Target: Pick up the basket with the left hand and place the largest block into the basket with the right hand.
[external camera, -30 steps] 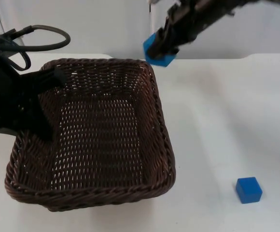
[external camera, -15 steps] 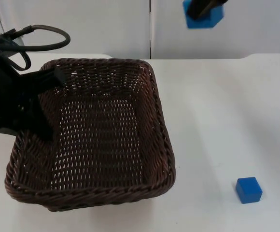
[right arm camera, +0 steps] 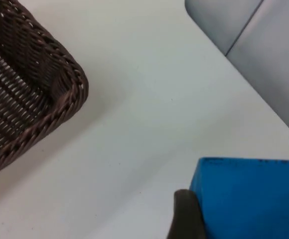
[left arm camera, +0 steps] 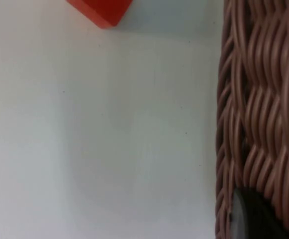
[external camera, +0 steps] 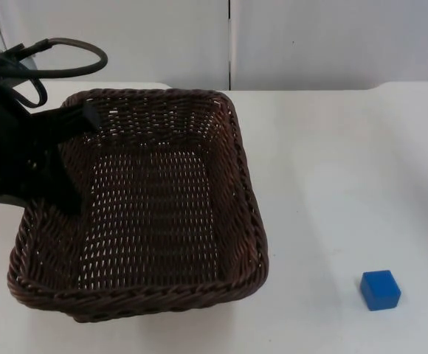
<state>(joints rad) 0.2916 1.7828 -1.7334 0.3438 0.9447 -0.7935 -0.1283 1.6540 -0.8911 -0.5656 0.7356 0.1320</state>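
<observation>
basket (external camera: pixel 147 206) gripped on its left rim, big blue block (right arm camera: pixel 251 196) up in the right gripper (right arm camera: pixel 219 209)

looks like a stiff woven wicker basket, probably light, open weave so fingers bite well on the rim; left gripper (external camera: pixel 55 147) clamped over that left wall, wicker wall right against a fingertip in the left wrist view. long axis running roughly front to back on the white table (external camera: pixel 332 162), open side up, near end a bit wider. block hard, smooth-faced, likely light, flat faces best for a pinch; right gripper closed on it, held above the table off the basket's corner. smaller blue block (external camera: pixel 380 289) sitting well apart to the right. red block (left arm camera: pixel 102 10) just outside the basket's left wall.
</observation>
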